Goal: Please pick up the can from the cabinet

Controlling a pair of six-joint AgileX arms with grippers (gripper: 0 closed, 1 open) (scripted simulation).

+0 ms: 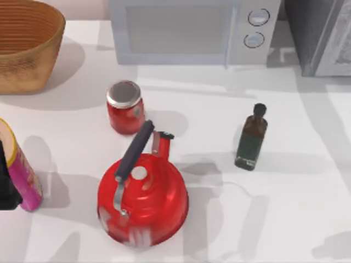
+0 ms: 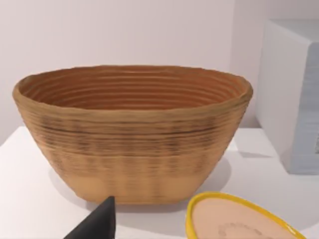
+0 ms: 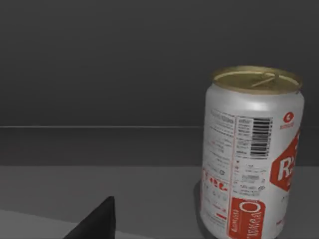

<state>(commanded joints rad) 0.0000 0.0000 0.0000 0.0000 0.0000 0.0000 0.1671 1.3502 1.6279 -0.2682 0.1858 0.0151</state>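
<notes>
The can (image 3: 251, 154) is silver-white with red markings, a barcode and a gold lid. It stands upright on the grey shelf inside the dark cabinet (image 3: 99, 74). From above, the cabinet (image 1: 321, 35) is a grey box at the table's back right corner. A dark tip of my right gripper (image 3: 97, 223) shows low in the right wrist view, short of the can and off to its side, not touching it. My left gripper (image 1: 6, 183) sits at the table's left edge, beside a pink and yellow canister (image 1: 22, 172).
A woven basket (image 1: 24, 46) stands at the back left and a microwave (image 1: 192, 30) at the back centre. A red jar (image 1: 125, 107), a red kettle (image 1: 143, 197) and a dark bottle (image 1: 251, 137) occupy the middle of the table.
</notes>
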